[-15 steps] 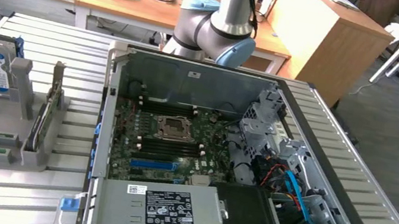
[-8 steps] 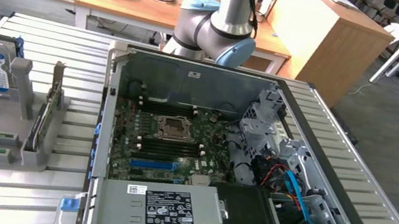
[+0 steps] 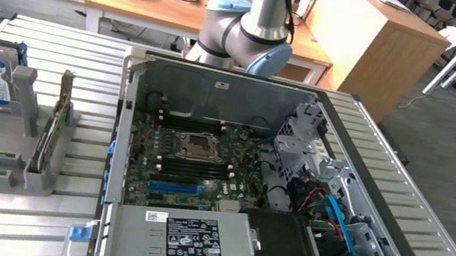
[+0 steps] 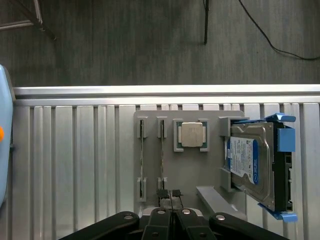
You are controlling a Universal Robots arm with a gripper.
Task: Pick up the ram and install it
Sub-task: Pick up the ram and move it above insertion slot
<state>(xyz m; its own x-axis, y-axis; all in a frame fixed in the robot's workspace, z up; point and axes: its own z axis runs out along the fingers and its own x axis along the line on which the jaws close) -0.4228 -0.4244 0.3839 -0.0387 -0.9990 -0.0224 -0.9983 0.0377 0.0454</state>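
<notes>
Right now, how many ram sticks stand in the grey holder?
2. The outer ram stick stands farthest from the processor; the inner ram stick stands between them. None seems hidden.

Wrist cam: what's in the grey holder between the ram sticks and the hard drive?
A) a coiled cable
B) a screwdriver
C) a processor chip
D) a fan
C: a square silver processor chip sits in its own pocket of the grey holder, with the ram sticks standing on edge on one side of it and the hard drive on the other.
</notes>
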